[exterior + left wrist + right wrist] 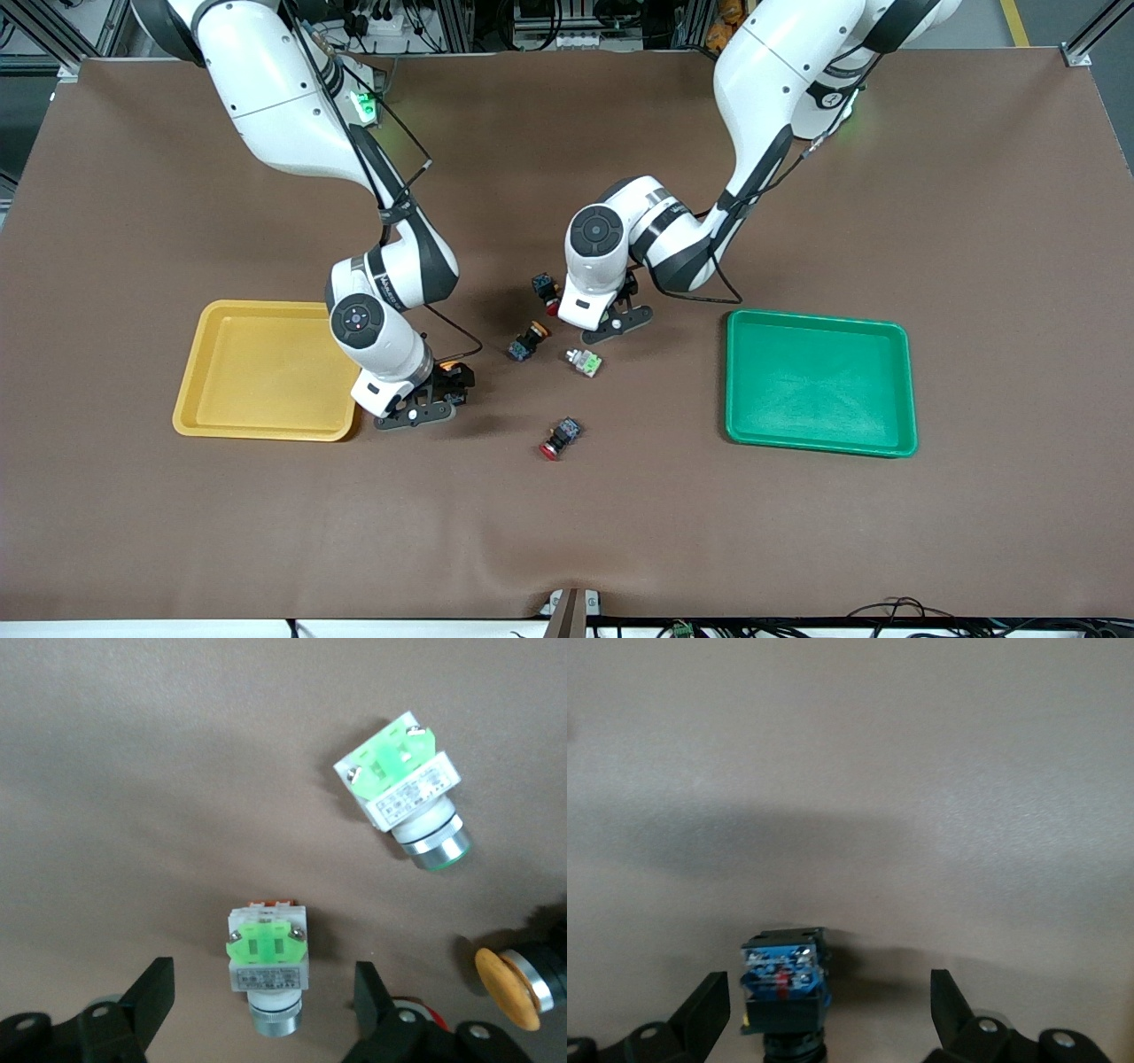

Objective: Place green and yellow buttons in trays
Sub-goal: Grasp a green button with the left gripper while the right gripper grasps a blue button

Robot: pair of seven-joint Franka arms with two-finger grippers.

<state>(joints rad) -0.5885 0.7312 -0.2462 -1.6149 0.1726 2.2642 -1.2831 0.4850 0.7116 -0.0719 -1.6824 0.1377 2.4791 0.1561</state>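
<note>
In the left wrist view, a green button [266,967] lies on the brown table between the open fingers [151,997] of my left gripper [263,992], with a gap on each side. A second green button [403,793] [584,361] lies close by, and a yellow button [509,988] [530,340] beside it. My left gripper [620,317] hangs low over the middle of the table. My right gripper [436,394] [830,1010] is open around a black-bodied switch [784,992] next to the yellow tray [257,372]. An orange cap [447,363] peeks out there. The green tray [819,381] holds nothing.
Two black switches with red caps lie loose. One [560,439] is nearer the front camera than the cluster, the other [547,291] is beside my left gripper. Brown cloth covers the whole table. The yellow tray holds nothing.
</note>
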